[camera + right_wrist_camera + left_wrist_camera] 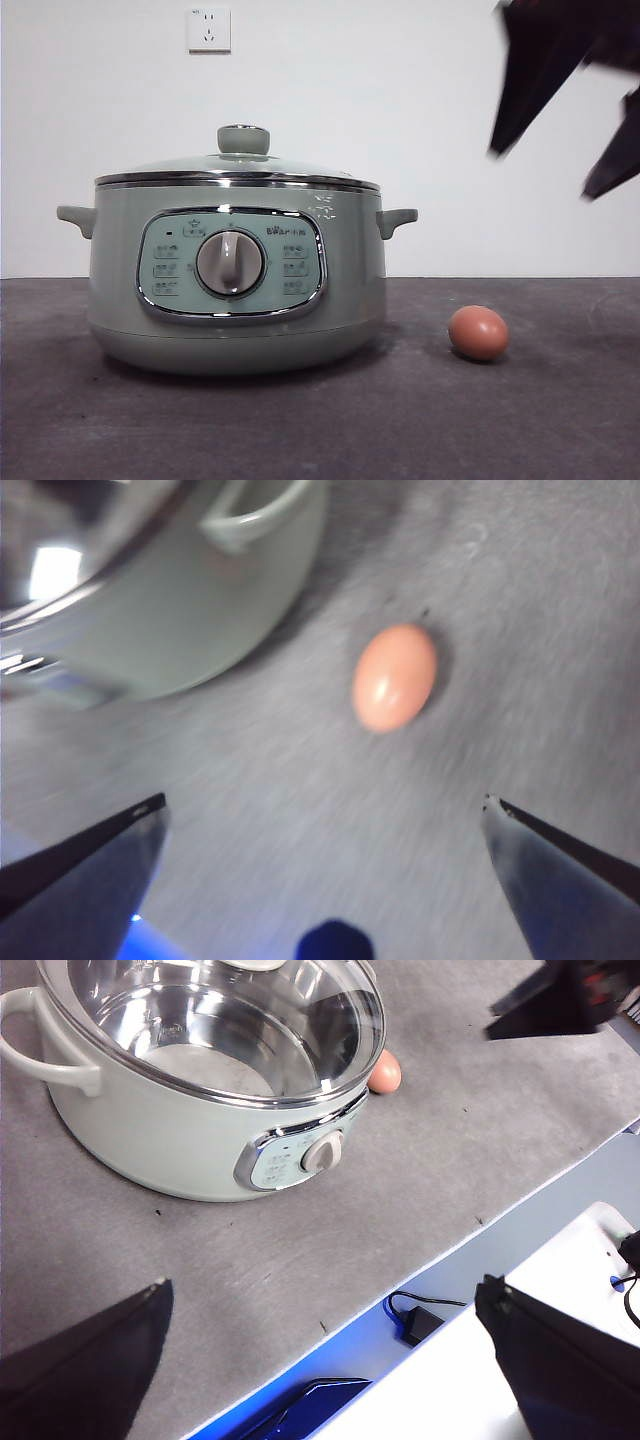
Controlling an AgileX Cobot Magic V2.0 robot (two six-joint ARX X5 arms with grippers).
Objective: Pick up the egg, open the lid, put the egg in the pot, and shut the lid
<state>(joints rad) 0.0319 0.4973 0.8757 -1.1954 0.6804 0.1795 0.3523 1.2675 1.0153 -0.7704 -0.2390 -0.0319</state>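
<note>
Front view shows little of my right gripper (575,110): only two dark, blurred jaw tips cut off at the upper right corner, high above the egg (478,332). My right wrist view is smeared, yet my jaws stand spread wide there with nothing between them, and the egg (394,677) lies on the grey table (300,810) beyond them, just beside the pot (190,610), apart from its wall. Only a slice of the pot and one handle fit in that view. The egg is small, smooth, reddish-brown and lies on its side. My left gripper (330,1360) hangs wide open and empty over the table's near edge; from it the pot's (180,1150) rim half hides the egg (386,1071). The lid (236,166), clear glass with a green knob, sits closed on the pot (120,290).
</note>
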